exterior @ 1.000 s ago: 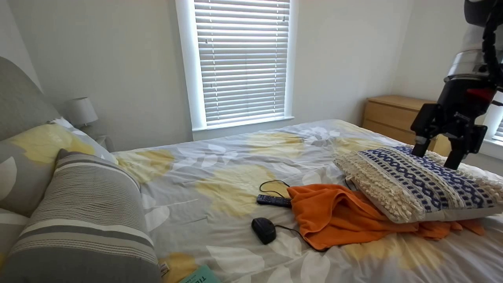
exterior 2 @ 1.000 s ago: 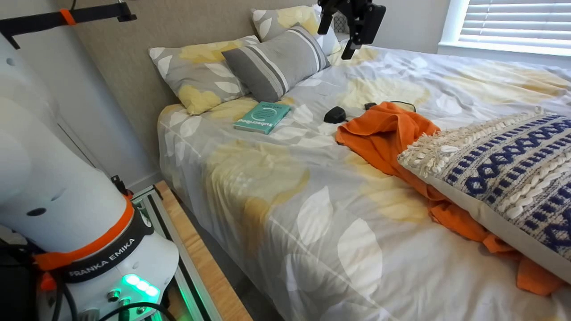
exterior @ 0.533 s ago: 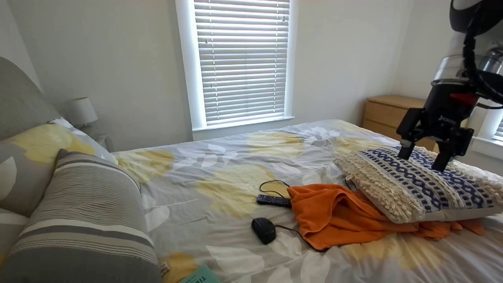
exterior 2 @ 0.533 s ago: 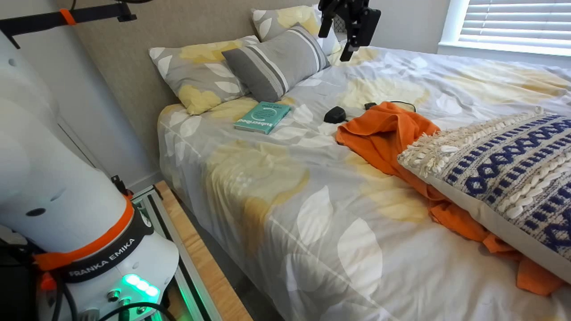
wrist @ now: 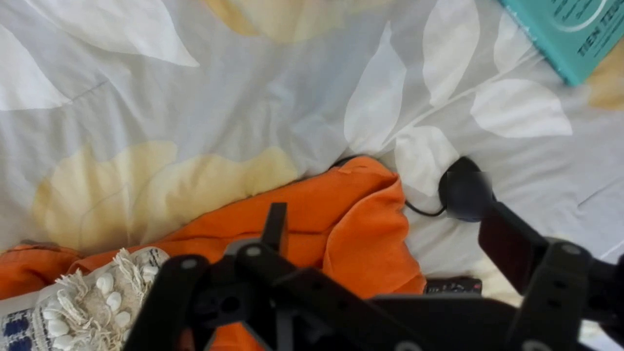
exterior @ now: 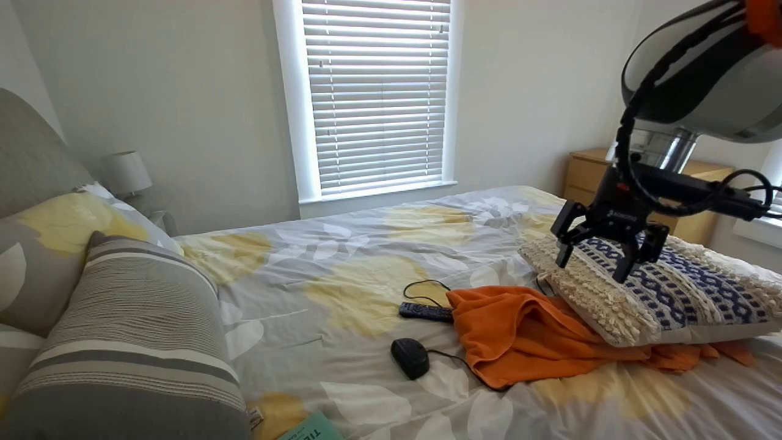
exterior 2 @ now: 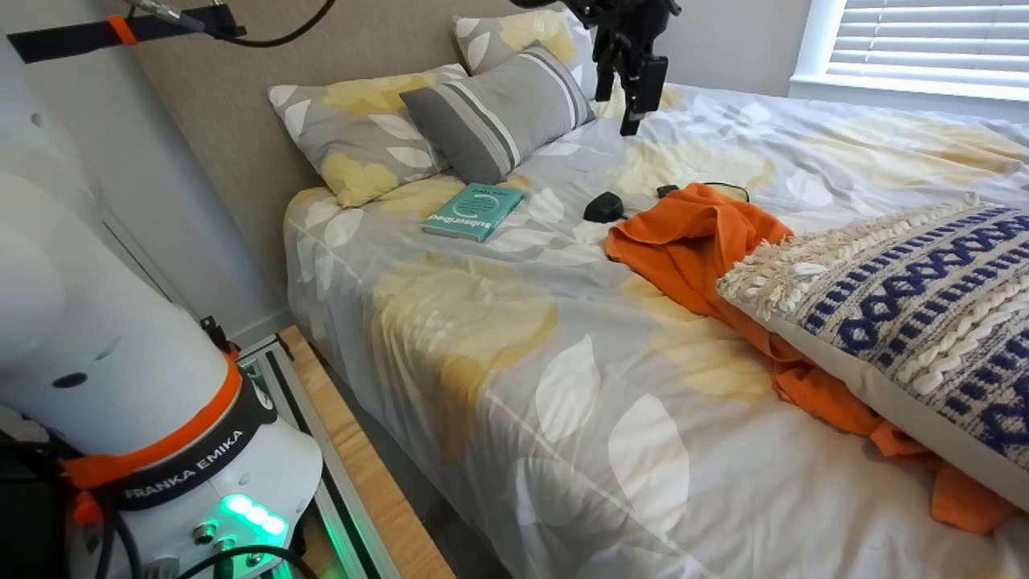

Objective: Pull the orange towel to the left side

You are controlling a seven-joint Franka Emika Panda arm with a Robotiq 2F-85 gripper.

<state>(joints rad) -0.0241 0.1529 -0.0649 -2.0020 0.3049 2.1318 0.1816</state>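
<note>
I am holding my gripper [exterior: 591,271] above the bed [exterior: 345,293], fingers spread, gripping nothing. The orange towel [exterior: 537,342] is lying there, partly under the patterned pillow [exterior: 678,296]; before pulling left, I should be pinching its loose fold [wrist: 366,239] firmly, not the cable [wrist: 425,213] of the mouse [exterior: 410,359].

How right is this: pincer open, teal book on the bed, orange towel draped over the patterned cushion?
One slip: the orange towel runs partly beneath the patterned cushion, not over it, as both exterior views show. Pincer open, teal book on the bed: correct.
</note>
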